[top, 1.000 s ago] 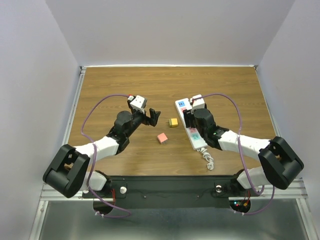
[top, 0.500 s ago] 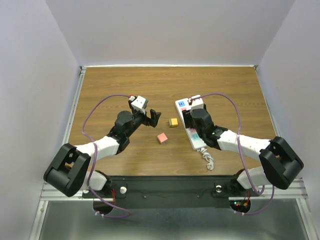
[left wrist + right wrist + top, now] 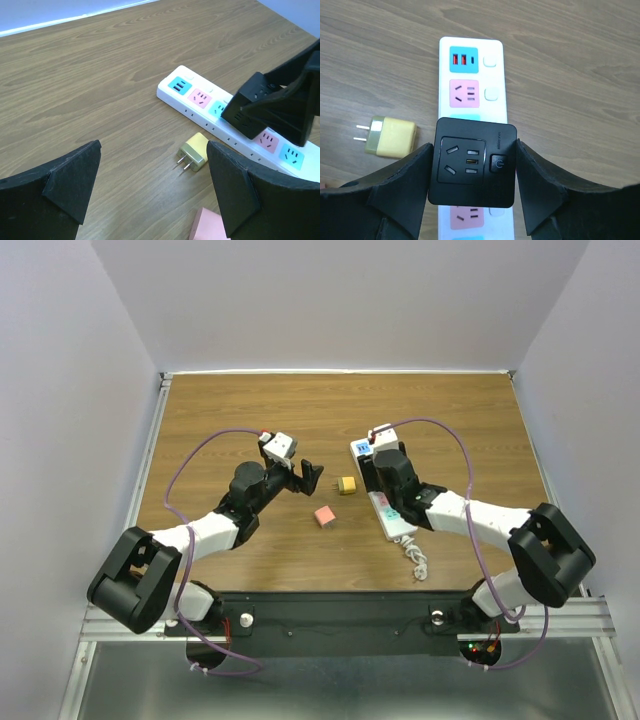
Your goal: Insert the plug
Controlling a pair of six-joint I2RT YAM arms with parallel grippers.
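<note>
A white power strip (image 3: pixel 393 520) with pink and blue sockets lies right of centre; it also shows in the left wrist view (image 3: pixel 192 95) and the right wrist view (image 3: pixel 470 70). My right gripper (image 3: pixel 378 472) is shut on a black square plug adapter (image 3: pixel 472 162) and holds it over the strip's third socket, its socket face toward the camera. The adapter also shows in the left wrist view (image 3: pixel 252 107). My left gripper (image 3: pixel 308 473) is open and empty, left of a small yellow plug (image 3: pixel 347 484) lying on the table with its prongs pointing left (image 3: pixel 195 151).
A pink block (image 3: pixel 324 516) lies on the table in front of the yellow plug, near my left gripper's right finger (image 3: pixel 210 227). The strip's white cord (image 3: pixel 415 560) is bundled at its near end. The yellow plug (image 3: pixel 390 136) sits just left of the strip.
My right gripper has barely moved with the black adapter. The left arm has barely moved.
</note>
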